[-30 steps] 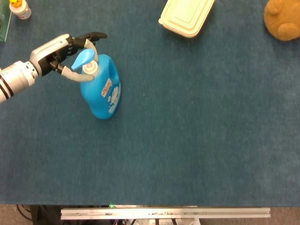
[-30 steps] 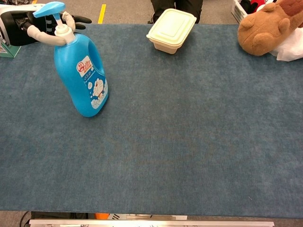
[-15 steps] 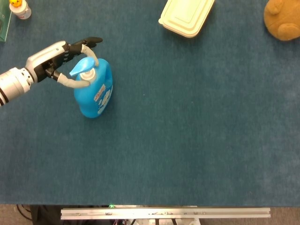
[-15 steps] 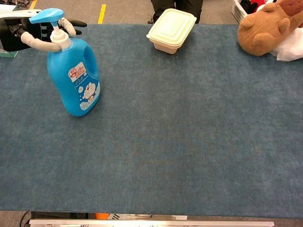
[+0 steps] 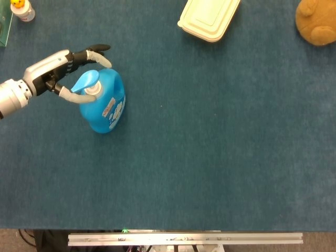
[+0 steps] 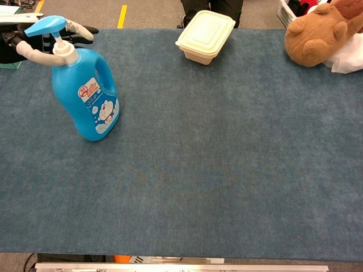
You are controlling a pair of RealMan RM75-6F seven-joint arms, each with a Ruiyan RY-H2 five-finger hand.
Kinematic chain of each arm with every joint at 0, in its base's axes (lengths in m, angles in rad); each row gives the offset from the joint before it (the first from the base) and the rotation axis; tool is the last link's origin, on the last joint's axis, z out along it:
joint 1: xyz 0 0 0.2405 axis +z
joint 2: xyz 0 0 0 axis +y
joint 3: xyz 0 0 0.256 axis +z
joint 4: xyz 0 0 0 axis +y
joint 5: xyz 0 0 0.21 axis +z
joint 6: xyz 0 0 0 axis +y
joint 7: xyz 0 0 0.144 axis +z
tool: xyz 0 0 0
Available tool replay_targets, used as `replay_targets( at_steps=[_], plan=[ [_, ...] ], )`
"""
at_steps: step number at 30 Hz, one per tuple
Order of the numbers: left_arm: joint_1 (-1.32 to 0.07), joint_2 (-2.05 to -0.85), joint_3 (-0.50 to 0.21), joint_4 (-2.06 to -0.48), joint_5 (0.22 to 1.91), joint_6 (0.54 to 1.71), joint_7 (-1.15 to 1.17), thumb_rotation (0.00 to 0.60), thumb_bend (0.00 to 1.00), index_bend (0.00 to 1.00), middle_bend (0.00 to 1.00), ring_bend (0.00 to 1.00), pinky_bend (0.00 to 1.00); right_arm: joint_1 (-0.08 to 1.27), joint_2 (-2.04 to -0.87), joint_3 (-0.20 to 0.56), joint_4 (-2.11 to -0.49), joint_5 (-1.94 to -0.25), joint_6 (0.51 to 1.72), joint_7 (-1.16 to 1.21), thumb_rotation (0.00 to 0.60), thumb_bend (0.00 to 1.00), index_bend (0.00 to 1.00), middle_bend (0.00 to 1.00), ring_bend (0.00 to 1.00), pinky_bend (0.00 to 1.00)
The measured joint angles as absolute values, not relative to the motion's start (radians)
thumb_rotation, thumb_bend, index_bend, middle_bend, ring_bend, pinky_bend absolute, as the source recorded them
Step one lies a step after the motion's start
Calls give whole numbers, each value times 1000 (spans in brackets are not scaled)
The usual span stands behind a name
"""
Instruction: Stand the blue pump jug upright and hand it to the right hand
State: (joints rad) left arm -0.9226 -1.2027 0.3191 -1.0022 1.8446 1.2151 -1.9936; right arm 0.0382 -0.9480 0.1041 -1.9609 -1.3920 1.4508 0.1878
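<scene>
— What do you have on the table, by count?
— One blue pump jug (image 5: 102,102). One cream lidded container (image 5: 209,18). One brown plush toy (image 5: 316,21).
— Anything at your far left corner?
— One small bottle with a yellow top (image 5: 21,9).
— Hands in sight?
— One, your left hand (image 5: 58,67).

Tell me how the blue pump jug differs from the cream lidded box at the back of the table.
The blue pump jug is tall, bright blue and carries a printed label; the cream lidded box is low, flat, pale and plain. The jug stands on its base with the left robot hand at its pump neck; the box sits alone, untouched. Both rest on the blue table cover.
</scene>
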Motion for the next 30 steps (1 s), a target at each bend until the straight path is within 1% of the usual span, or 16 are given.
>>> replay_targets(
  at_steps=[3,9,14,21,25,30],
  plan=[
    [-922,-1192,326,-1006,1849,1218,-1992,600,204,176,0,0,0,41,-948,104,-1962,-1396,1448,188,600,77,80,218,107,240],
    [-920,-1175,340,-1018,1855,1213,-1983,600,204,162,0,0,0,49,-921,104,-1986,-1441,1446,206,600,77,80,218,107,240],
    [-919,-1164,346,-1029,1859,1214,-1969,600,204,109,0,0,0,51,-902,109,-2013,-1458,1463,202,600,77,80,218,107,240],
    [-917,-1153,347,-1044,1852,1209,-1955,600,204,98,0,0,0,50,-870,121,-2042,-1463,1483,208,600,76,80,218,107,240],
    [-919,-1150,346,-1048,1852,1206,-1954,600,204,65,0,0,0,52,-861,125,-2053,-1467,1487,201,600,76,80,218,107,240],
    [-919,-1144,350,-1048,1854,1204,-1960,600,204,57,0,0,0,59,-858,126,-2060,-1461,1482,193,600,75,80,218,107,240]
  ],
)
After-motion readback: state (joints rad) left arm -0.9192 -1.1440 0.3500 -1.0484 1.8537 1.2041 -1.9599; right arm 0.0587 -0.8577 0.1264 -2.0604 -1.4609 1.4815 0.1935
